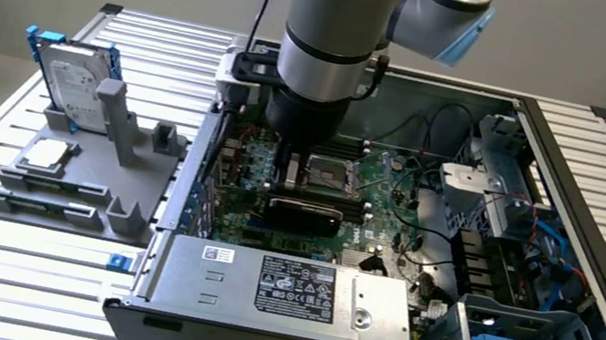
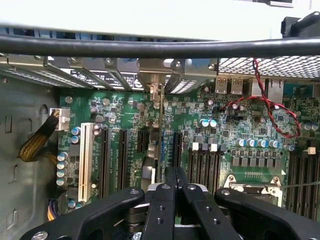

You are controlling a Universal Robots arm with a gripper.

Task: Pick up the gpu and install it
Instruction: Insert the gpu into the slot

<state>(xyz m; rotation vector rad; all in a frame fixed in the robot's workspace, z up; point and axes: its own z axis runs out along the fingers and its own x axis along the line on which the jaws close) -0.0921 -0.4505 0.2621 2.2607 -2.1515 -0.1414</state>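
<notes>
Closest to the wrist camera, my end effector is clenched on nothing, near the gpu. The card stands on edge over the green motherboard, inside the open case. I cannot tell whether it touches a slot yet. To seat it well, I judge it must be held upright, lined up among the black expansion slots, and pressed straight down evenly. White labels on the power supply and on the hard drive, at the exterior view's left, carry print I cannot read.
</notes>
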